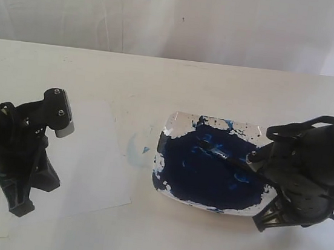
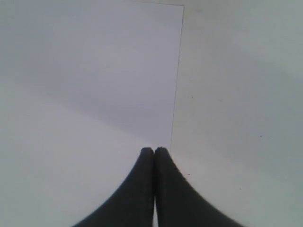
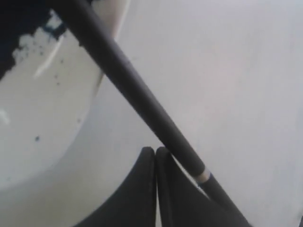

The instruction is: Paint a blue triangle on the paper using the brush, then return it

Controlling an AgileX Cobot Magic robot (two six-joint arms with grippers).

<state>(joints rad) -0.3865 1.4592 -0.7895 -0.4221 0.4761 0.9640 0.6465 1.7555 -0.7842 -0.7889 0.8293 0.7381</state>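
The black-handled brush [image 1: 230,160] lies slanted across the white square plate [image 1: 182,124], its tip in the dark blue paint. My right gripper [image 1: 259,225] is shut and empty by the plate's near right corner. In the right wrist view the brush handle [image 3: 137,90] passes beside the shut gripper [image 3: 155,150], over one finger and not between the two. The white paper [image 1: 95,165] lies left of the plate, with no blue triangle on it. My left gripper [image 1: 22,208] is shut and empty at the paper's edge, as the left wrist view confirms for the gripper [image 2: 154,150] and paper [image 2: 94,71].
A pale blue smudge [image 1: 131,145] and a small blue spot [image 1: 145,150] mark the table between paper and plate. The plate's rim [image 3: 42,132] curves close to my right fingers. White table [image 2: 236,118] surrounds everything, with a white curtain behind.
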